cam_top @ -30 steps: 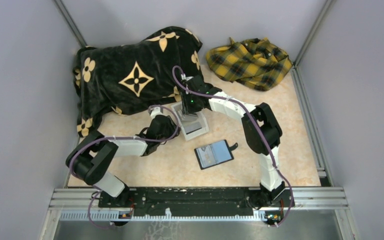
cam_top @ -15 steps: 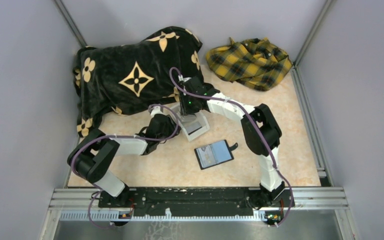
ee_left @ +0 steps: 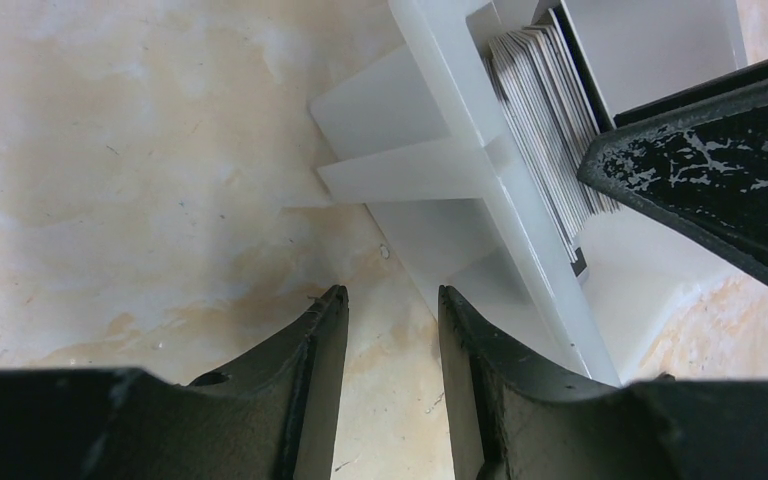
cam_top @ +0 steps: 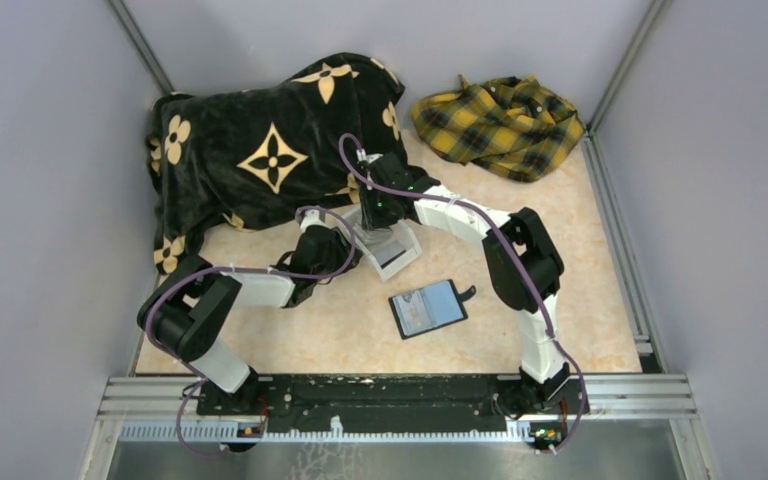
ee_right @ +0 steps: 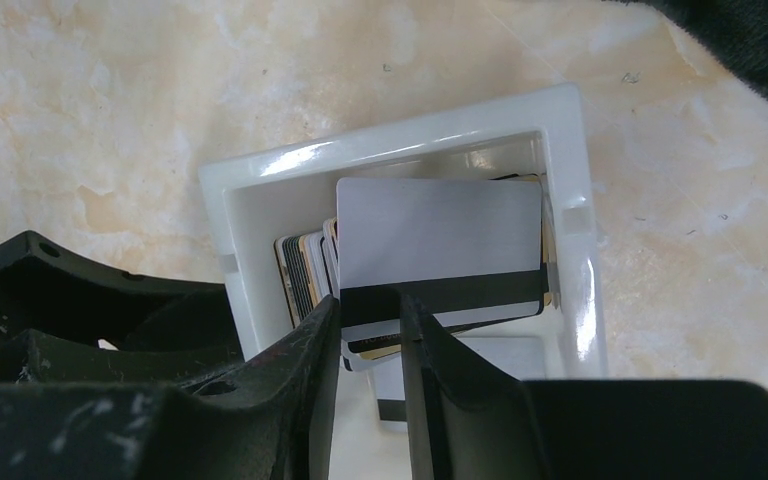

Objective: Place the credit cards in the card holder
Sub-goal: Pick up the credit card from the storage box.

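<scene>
Right wrist view: right pincer [ee_right: 368, 302] narrowly parted over a grey credit card [ee_right: 440, 230], clasping nothing.

Soft, even light falls from overhead, and shadows under the arms on the bench [cam_top: 340, 340] stay faint. Glare streaks the glossy white box [ee_right: 290, 160]. Up close, the right end effector [ee_right: 370, 302] looks dark and slightly soft.

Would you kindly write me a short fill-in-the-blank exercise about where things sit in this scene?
1. The thin plastic credit cards stand inside the ____ open-top plastic box.
2. The small black bifold card holder lies ____ on the table.
3. The pincer above the box belongs to the ____ arm.
4. The left pincer has ____ between its fingers.
Missing words: white; open; right; nothing.
</scene>
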Tool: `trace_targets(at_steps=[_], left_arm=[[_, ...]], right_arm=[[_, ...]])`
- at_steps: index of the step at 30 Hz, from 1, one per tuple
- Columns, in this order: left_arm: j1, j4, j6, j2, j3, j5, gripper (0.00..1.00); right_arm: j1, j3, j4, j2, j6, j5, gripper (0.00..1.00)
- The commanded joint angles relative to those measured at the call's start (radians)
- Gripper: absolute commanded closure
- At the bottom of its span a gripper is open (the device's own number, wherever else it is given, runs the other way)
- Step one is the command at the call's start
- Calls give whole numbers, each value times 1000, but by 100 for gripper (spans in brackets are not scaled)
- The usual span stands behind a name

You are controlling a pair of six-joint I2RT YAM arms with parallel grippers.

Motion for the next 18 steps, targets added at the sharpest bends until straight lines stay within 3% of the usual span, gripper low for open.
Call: trace_targets(at_steps=[1, 18], left_arm=[[12, 8, -5, 25, 24, 22, 54], [21, -1, 11, 22, 22, 30, 54]], right_arm=[[30, 48, -9, -62, -3, -51, 74], [31, 47, -12, -97, -16, -12, 79]])
